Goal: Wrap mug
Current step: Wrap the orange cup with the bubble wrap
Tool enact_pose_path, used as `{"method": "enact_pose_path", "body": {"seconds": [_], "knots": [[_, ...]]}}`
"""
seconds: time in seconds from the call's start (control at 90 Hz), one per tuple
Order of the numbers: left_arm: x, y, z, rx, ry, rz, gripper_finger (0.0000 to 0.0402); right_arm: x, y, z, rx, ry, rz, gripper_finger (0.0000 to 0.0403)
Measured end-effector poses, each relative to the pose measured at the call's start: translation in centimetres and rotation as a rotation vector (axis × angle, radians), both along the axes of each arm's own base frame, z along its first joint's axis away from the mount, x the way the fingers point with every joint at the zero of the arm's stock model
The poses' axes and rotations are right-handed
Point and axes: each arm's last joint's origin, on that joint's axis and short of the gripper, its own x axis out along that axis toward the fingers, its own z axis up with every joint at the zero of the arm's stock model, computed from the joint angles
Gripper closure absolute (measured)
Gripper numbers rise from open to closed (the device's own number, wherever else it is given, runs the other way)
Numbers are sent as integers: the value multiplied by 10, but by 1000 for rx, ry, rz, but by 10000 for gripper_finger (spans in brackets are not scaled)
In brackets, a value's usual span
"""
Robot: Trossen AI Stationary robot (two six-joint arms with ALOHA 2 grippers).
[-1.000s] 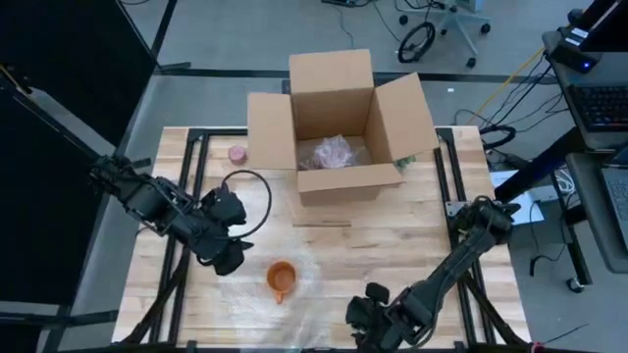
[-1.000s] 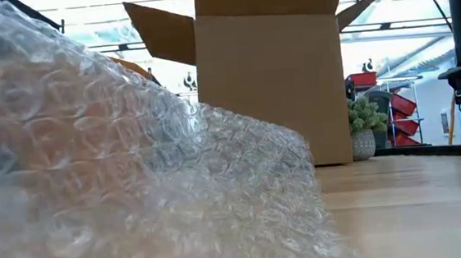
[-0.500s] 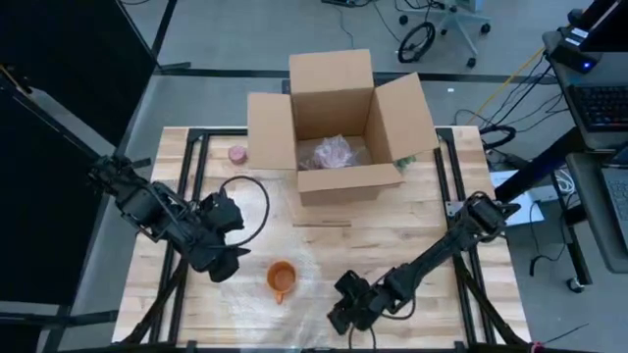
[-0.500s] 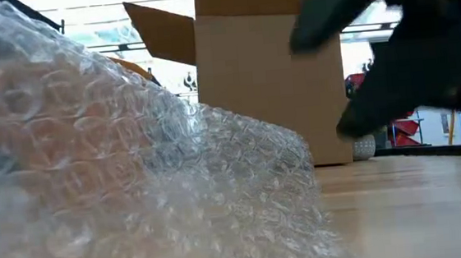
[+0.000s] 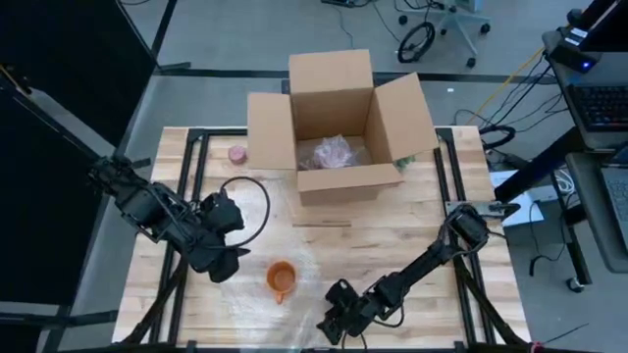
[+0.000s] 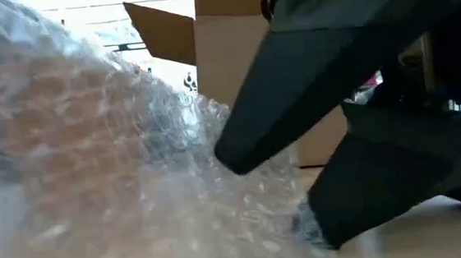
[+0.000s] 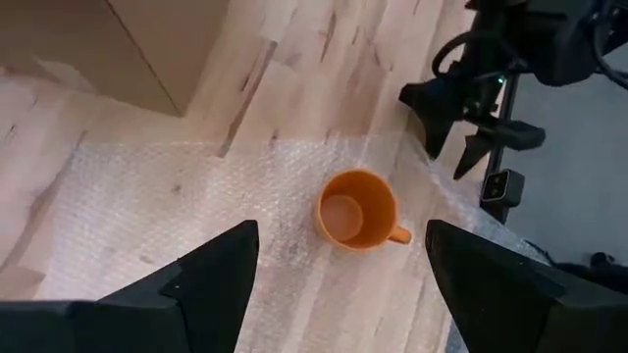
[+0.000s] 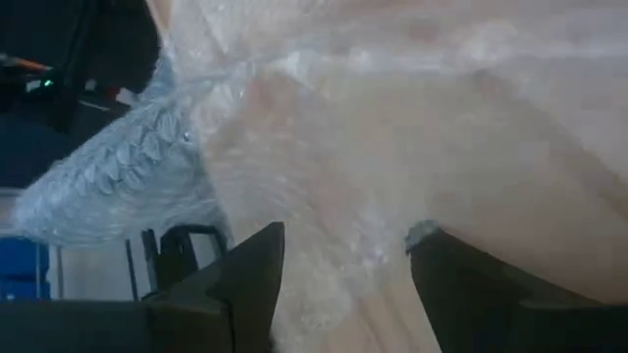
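- Right gripper (image 5: 332, 327) low at the near edge of the table (image 5: 412, 230), fingers (image 8: 245, 284) spread wide, nothing held; tips down at the near edge of the bubble wrap (image 5: 260, 294), with the sheet showing between them in the right wrist view.
- Same gripper large and dark in the low view (image 6: 304, 222), pressed against the crumpled wrap (image 6: 92, 156) just beside it.
- Left gripper (image 5: 228, 263) hovering over the left side of the wrap, fingers (image 7: 196, 284) wide apart, holding nothing; pointed toward the mug.
- Orange mug (image 5: 282, 278) upright on the wrap, between the two grippers, opening up, handle (image 7: 397, 235) toward the near edge of the table; empty inside, seen clearly in the left wrist view (image 7: 355, 210).
- Wrap lying flat under the mug, bunched up toward the near edge.
- Farther back, open cardboard box (image 5: 339, 127) at the far middle of the table, flaps out, some crumpled clear packing (image 5: 332, 152) inside.
- Small pink round thing (image 5: 236, 154) on the table just left of the box.
- Black cable (image 5: 257, 196) looping from the left arm across the wood.
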Motion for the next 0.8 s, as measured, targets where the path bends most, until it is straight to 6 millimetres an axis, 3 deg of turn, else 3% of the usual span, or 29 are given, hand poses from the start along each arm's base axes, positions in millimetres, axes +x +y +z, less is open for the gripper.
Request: {"method": "enact_pose_path", "body": {"seconds": [0.2,0.467,0.667,0.8], "knots": [[0,0,0,0,0,1,120,1,1,1,-59,-40,97,229],[0,0,0,0,0,1,120,2,4,3,-75,-84,134,388],[0,0,0,0,0,1,120,1,6,8,-38,-81,184,401],[0,0,0,-4,3,-2,120,-3,7,36,-26,-137,231,402]]}}
